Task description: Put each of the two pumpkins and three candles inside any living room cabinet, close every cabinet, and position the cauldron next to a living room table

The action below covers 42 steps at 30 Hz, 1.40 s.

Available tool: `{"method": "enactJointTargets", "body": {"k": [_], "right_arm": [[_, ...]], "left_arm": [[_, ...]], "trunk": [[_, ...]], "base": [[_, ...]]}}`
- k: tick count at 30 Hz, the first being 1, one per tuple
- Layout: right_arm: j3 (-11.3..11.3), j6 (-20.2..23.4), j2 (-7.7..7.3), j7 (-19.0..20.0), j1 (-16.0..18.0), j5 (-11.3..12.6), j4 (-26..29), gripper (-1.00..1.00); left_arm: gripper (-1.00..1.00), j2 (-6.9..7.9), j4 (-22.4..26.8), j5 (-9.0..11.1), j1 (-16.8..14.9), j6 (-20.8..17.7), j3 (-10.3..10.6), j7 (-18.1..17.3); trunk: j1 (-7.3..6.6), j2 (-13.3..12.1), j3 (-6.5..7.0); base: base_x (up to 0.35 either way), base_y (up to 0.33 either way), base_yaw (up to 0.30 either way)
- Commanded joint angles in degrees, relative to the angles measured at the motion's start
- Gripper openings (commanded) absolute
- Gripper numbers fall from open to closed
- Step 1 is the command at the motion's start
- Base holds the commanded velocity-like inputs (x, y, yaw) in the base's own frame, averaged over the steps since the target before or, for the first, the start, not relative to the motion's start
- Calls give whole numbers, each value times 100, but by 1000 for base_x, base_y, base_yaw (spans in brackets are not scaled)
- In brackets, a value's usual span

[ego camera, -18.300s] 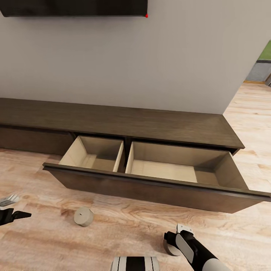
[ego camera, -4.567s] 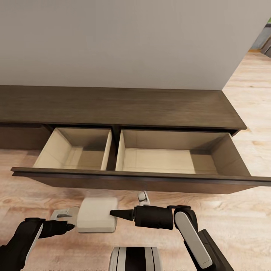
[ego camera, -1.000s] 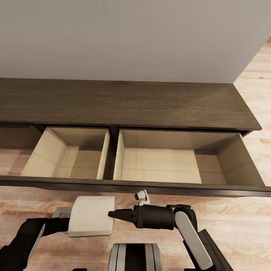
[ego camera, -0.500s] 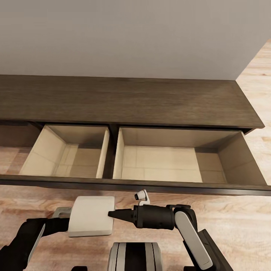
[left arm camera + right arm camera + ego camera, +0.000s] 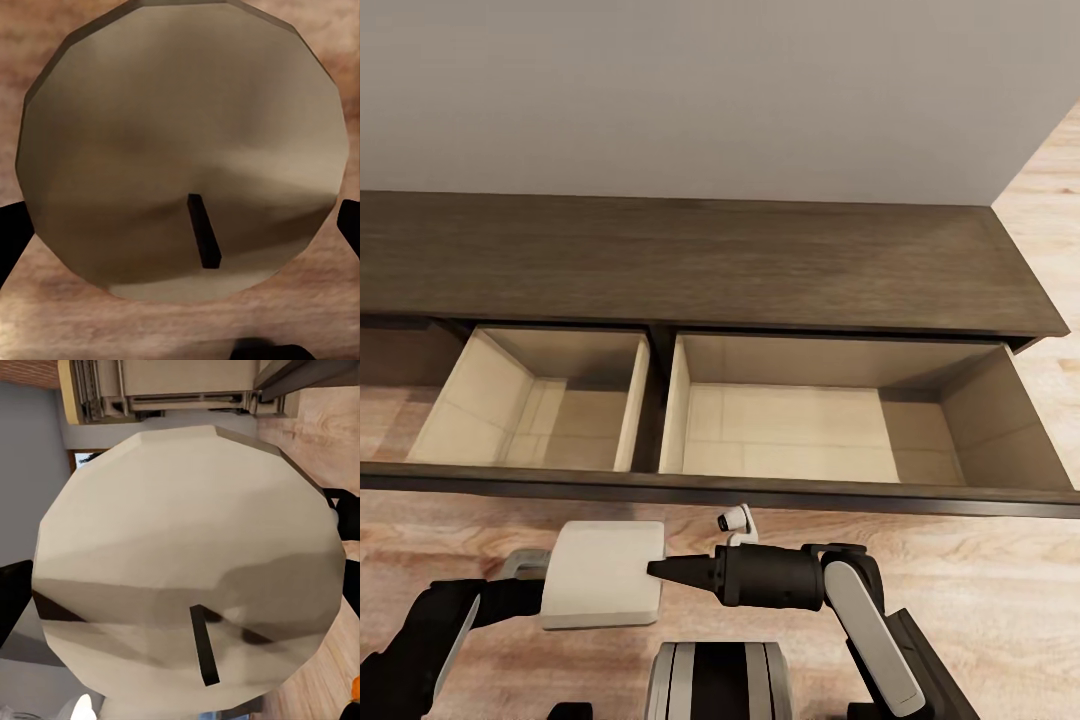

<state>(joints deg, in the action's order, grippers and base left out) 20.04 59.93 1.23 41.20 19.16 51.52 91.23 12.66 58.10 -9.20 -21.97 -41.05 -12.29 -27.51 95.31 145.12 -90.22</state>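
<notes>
At the left, the left gripper [image 5: 180, 232] is clenched on the left candle [image 5: 180, 135]. In the left wrist view its dark fingers [image 5: 9, 244] press the rim from both sides. The flat end of this candle faces the camera, with a short dark wick [image 5: 204, 231] on it and wood floor behind.

In the head view, the left arm [image 5: 420, 640] reaches in from the lower left corner. A pale cylinder [image 5: 603, 575] hangs above the floor [image 5: 980, 590] between the two arm ends. It is just in front of the drawer front [image 5: 720, 490] and outside the drawer. We cannot tell from that view which gripper carries it.

Behind it stands the dark brown cabinet [image 5: 710, 260], against the grey wall [image 5: 710, 90], with its wide drawer pulled out. The left compartment [image 5: 560, 440] and the larger right compartment [image 5: 800, 440] both show bare beige floors.

At the right, the right gripper [image 5: 180, 585] is clenched on the right candle [image 5: 187, 525]. In the right wrist view, dark fingers [image 5: 11, 592] show at both edges.
</notes>
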Motion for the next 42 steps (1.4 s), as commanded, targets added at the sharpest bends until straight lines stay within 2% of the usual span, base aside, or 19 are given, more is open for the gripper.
{"method": "enactJointTargets", "body": {"k": [1, 14, 15, 42], "right_arm": [[0, 7, 0, -7, 0, 16, -2, -100], [0, -4, 0, -13, 0, 16, -1, -100], [0, -5, 0, -14, 0, 16, 0, -100], [0, -8, 0, -16, 0, 7, 0, -100]], "left_arm": [[100, 0, 0, 0, 0, 0, 0, 0], [100, 0, 0, 2, 0, -9, -1, 0], [-100, 0, 0, 0, 0, -9, -1, 0], [-100, 0, 0, 6, 0, -33, -2, -12]], "trunk": [[0, 0, 0], [0, 0, 0], [0, 0, 0], [0, 0, 0]], "base": [[0, 0, 0], [0, 0, 0], [0, 0, 0], [0, 0, 0]]}}
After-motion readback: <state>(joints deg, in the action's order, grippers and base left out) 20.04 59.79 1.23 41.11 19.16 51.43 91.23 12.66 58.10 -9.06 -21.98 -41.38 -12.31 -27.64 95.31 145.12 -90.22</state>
